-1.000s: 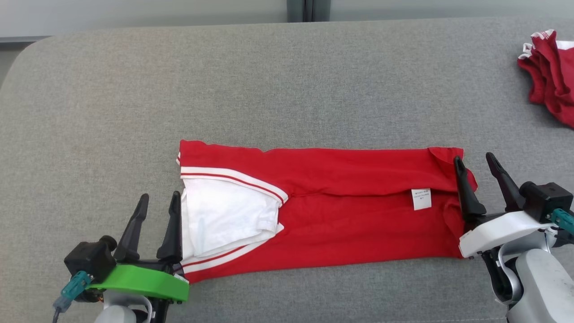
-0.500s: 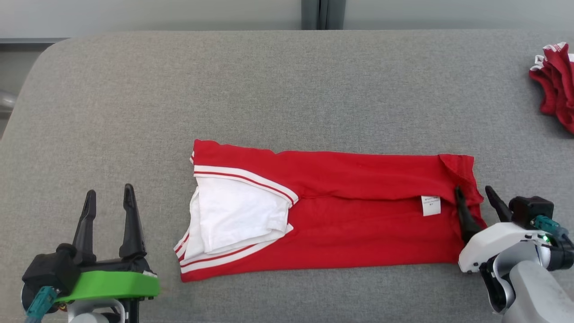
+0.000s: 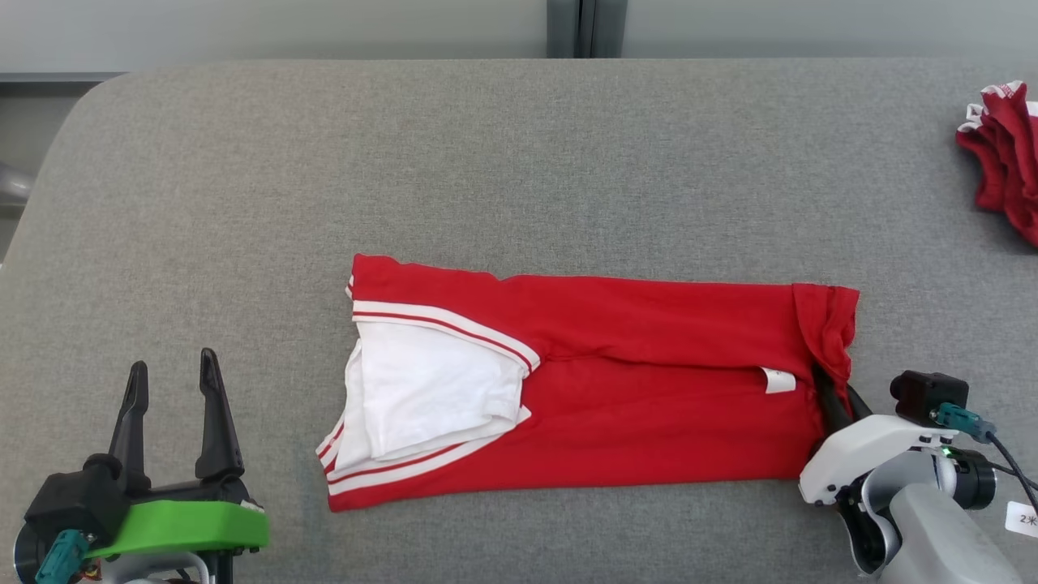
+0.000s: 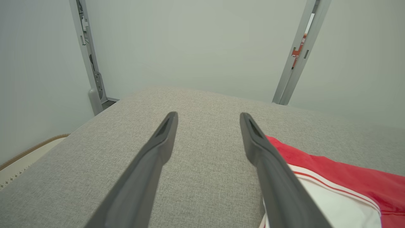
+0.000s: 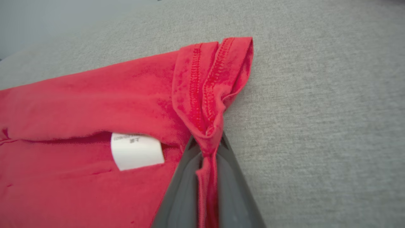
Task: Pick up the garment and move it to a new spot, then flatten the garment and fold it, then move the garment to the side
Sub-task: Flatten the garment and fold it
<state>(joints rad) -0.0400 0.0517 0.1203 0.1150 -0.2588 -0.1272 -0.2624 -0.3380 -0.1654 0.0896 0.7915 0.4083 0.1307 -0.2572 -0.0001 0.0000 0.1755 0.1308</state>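
The garment (image 3: 632, 381), a bright red jersey folded into a long strip, lies across the middle of the grey surface, with white lining and white-red trim at its left end and a small white label (image 3: 777, 380) near its right end. My right gripper (image 3: 835, 393) is shut on the hem at the garment's right end; the right wrist view has the red hem (image 5: 207, 133) bunched between the two fingers. My left gripper (image 3: 170, 377) stands open at the lower left, apart from the garment's left end. The left wrist view has the garment (image 4: 341, 177) just right of the right finger.
A second red-and-white garment (image 3: 1001, 154) lies crumpled at the far right edge. The grey padded surface (image 3: 486, 162) has a rounded far-left corner. A pale wall with a metal post (image 4: 299, 53) stands behind it.
My right gripper has shut on the garment's right hem, bunching that corner. My left gripper has drawn back to the left, away from the collar end. The camera shifted slightly.
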